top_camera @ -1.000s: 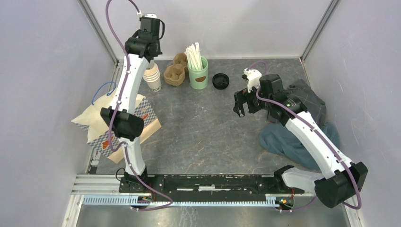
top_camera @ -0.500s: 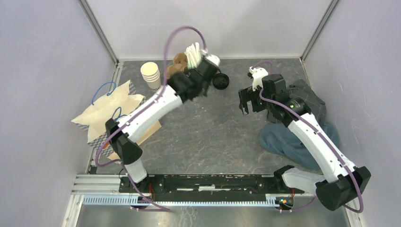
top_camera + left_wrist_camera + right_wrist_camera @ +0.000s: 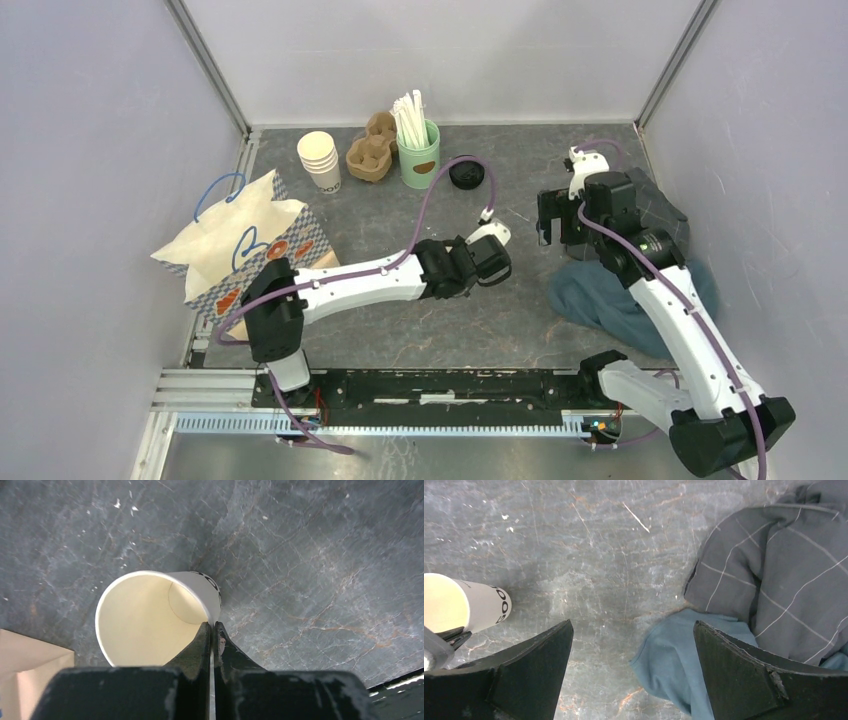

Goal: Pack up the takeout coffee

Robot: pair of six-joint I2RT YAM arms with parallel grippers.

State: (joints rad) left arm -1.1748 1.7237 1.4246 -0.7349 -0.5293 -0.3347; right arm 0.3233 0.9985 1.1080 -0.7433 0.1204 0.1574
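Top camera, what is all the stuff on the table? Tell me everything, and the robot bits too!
Single paper cup: one, white with dark print, no lid, mid-table, rim pinched by the left claw.
Cup stack: one stack, white, back left.
Cup carrier: one, brown, right of the stack.
Green cup: one, holding white straws, beside the carrier.
Lid: one, black, loose, right of the green cup.
Paper bag: one, tan, blue handles, left edge.
Blue cloth: one, right side.
Grey cloth: one, checked, partly over the blue one.
Left claw: black, shut on the cup.
Right claw: black, open, near the cloths.
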